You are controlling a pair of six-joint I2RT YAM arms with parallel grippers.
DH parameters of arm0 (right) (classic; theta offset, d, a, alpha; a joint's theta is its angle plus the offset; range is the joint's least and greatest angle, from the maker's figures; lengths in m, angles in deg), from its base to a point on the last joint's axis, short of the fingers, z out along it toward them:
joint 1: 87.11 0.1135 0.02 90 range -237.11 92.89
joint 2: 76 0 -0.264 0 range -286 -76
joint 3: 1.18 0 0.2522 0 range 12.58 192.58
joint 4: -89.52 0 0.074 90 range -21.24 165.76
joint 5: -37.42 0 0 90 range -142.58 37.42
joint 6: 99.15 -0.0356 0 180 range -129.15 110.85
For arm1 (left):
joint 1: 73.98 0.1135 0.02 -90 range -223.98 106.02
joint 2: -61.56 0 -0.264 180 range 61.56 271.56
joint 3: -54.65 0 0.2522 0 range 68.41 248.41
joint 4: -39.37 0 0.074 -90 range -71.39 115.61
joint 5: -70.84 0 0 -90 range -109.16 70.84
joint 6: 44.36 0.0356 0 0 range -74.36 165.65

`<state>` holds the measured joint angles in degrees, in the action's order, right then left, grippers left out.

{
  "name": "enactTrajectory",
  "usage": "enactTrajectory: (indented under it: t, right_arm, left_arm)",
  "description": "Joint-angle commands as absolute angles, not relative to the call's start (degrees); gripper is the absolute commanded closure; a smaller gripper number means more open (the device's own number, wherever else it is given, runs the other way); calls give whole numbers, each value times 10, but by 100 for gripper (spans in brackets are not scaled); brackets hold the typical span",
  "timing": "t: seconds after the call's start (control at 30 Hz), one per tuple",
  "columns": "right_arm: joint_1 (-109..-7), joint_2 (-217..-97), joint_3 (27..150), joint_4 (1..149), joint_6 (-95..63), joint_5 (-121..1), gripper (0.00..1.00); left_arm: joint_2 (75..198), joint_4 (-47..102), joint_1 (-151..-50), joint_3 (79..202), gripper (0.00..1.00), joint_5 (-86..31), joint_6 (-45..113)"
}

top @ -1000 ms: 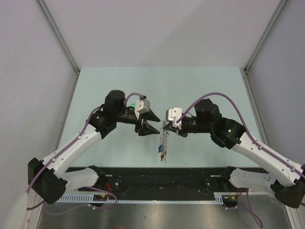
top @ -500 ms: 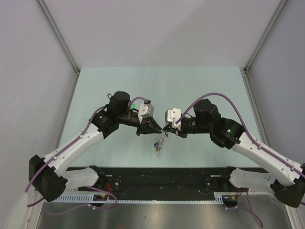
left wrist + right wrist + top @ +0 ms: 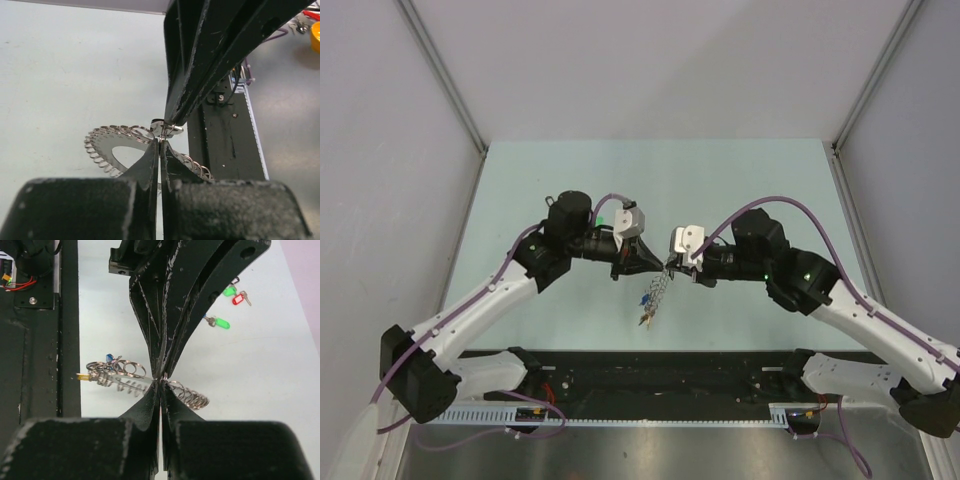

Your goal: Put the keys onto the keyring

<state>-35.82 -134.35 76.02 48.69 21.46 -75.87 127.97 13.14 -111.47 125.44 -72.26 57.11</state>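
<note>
1. Keyring point(image 3: 657, 293): held up off the table point(image 3: 740, 180) btwn the two arms and sagging down from the pinch point. It's a silvery coil, floppy like chain.
2. R gripper point(image 3: 672, 268): jaws closed right down, nipping a loop at the top of the coil.
3. L gripper point(image 3: 653, 263): also fully closed, tips nose-to-nose w/ the R one on the same bit of wire. It seems to have a loop, tho the contact is tiny.
4. On the hanging end: yellow-tag key point(image 3: 82, 376) and blue-tag key point(image 3: 109, 358). Loose keys point(image 3: 222, 323) w/ green and red tags lie on the table, well apart from the ring.
5. Handling, my guess: ring is light, limp, thin and slippery, and won't keep its shape. Pinch single loops w/ fingertips, the two grips close together, to open a gap.
6. Keys look small, stiff and flat, so prob. best taken by the plastic tag. Main risk is wire slipping from the tips.
</note>
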Motion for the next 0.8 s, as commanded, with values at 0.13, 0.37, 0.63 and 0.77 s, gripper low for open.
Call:
enactTrajectory:
  t: [0.13,0.37,0.63,0.77]
  right_arm:
    - [-352,-1308,781,454,199,-718,100]
    - [-346,-1286,746,483,173,-707,100]
    - [-333,-1274,700,559,141,-703,100]
    - [-326,-1272,683,597,128,-689,100]
  left_arm:
    - [1232,279,-1106,1227,100,-635,433]
    - [1217,339,-1107,1216,99,-620,369]
    - [1200,418,-1106,1178,100,-584,305]
    - [1196,454,-1107,1158,100,-574,272]
